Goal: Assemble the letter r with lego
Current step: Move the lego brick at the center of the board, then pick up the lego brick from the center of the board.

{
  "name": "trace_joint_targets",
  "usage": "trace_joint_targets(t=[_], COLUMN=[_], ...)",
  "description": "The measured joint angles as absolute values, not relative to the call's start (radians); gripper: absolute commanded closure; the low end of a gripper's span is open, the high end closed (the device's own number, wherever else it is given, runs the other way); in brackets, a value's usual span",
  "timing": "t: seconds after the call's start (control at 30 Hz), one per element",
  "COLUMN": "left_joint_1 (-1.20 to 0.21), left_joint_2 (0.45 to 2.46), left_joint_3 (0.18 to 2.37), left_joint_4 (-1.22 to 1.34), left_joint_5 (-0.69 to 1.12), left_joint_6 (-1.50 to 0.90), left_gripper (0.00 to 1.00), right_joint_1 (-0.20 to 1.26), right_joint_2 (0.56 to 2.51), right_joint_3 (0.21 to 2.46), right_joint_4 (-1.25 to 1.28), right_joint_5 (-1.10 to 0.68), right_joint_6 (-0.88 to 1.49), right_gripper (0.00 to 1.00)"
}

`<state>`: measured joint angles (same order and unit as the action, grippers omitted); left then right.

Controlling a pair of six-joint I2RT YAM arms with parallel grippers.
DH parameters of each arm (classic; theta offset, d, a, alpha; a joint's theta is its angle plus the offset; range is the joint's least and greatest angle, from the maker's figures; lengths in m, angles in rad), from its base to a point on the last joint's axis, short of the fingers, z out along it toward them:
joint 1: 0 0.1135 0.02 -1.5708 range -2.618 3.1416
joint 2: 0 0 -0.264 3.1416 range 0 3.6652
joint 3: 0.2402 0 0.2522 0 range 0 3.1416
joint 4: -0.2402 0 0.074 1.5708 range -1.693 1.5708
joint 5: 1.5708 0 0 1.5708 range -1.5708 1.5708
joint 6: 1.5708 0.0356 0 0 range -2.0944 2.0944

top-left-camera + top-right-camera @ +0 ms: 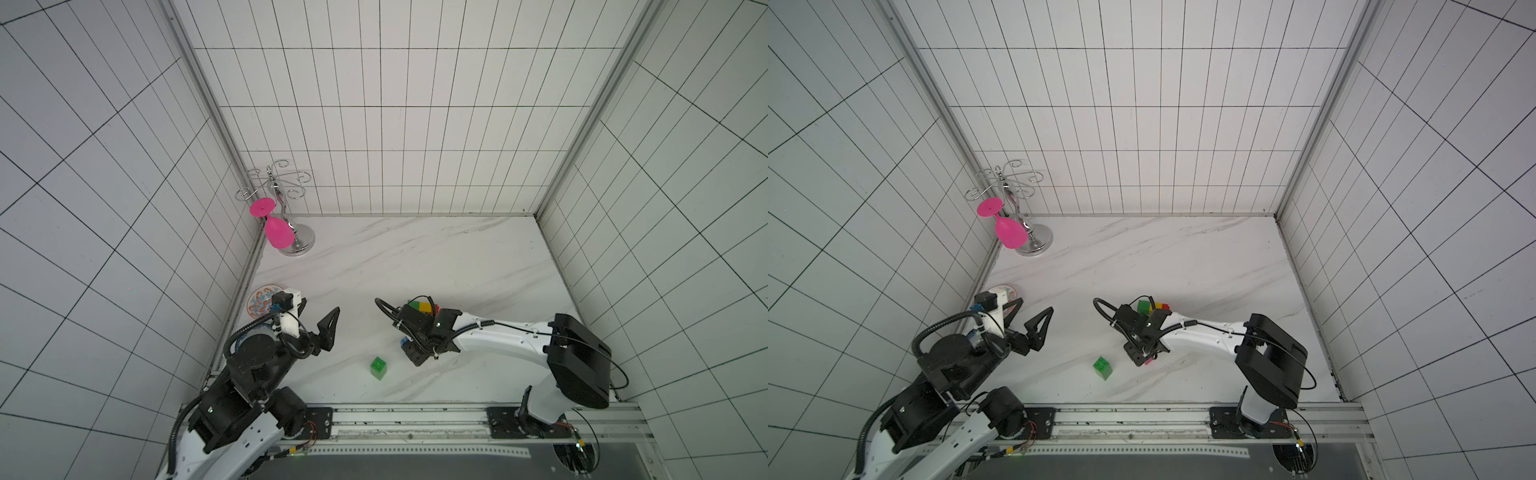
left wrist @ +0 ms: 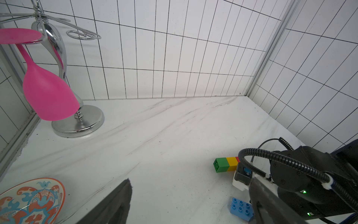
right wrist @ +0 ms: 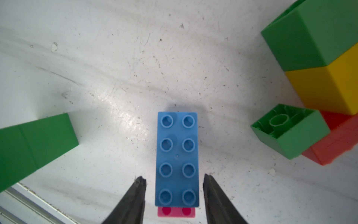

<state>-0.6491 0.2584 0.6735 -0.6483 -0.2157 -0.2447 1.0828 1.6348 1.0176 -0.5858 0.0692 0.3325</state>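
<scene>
A long blue lego brick (image 3: 177,159) lies studs up on the marble table (image 1: 415,257), and a pink brick (image 3: 176,212) peeks out from under one of its ends. My right gripper (image 3: 174,177) straddles that end, open, with a narrow gap on each side. Beside it lies a joined row of green (image 3: 310,35), yellow (image 3: 329,87) and red (image 3: 337,139) bricks, with a hollow-side-up green cube (image 3: 290,130) against the red. A separate green stack (image 1: 379,368) stands nearer the front. My left gripper (image 1: 318,311) hovers open and empty at the left.
A chrome glass rack (image 1: 297,243) with a hanging pink glass (image 1: 279,232) stands in the back left corner. A patterned plate (image 2: 29,201) lies by the left wall under my left arm. A metal rail (image 1: 415,419) runs along the front edge. Tiled walls close in three sides.
</scene>
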Motion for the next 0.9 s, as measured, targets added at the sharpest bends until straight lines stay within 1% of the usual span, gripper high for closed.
trace_joint_targets(t=[0.27,0.47,0.57,0.7,0.77,0.9], left_joint_1=[-0.649,-0.649,-0.649,-0.649,-0.649,-0.649], left_joint_2=[0.259,0.264,0.266,0.266,0.267,0.268], left_joint_3=[0.673,0.673,0.673,0.673,0.673,0.673], left_joint_4=[-0.648,-0.648,-0.648,-0.648,-0.648,-0.648], left_joint_5=[-0.214,-0.212,-0.211,-0.211,-0.21,-0.21], left_joint_6=[-0.244,-0.244,-0.244,-0.244,-0.244,-0.244], left_gripper=[0.05,0.05,0.06,0.05,0.05,0.05], right_joint_1=[1.087,1.087,1.087,1.087,1.087,1.087], right_joint_2=[1.649,1.649,1.649,1.649,1.648,1.646], right_joint_3=[1.018,1.018,1.018,1.018,1.018,1.018], right_joint_4=[-0.589,-0.593,-0.595,-0.596,-0.597,-0.603], right_joint_5=[0.069,0.069,0.07,0.071,0.072,0.074], right_joint_6=[0.332,0.332,0.332,0.332,0.332,0.333], right_gripper=[0.51,0.56,0.61,0.7,0.76,1.0])
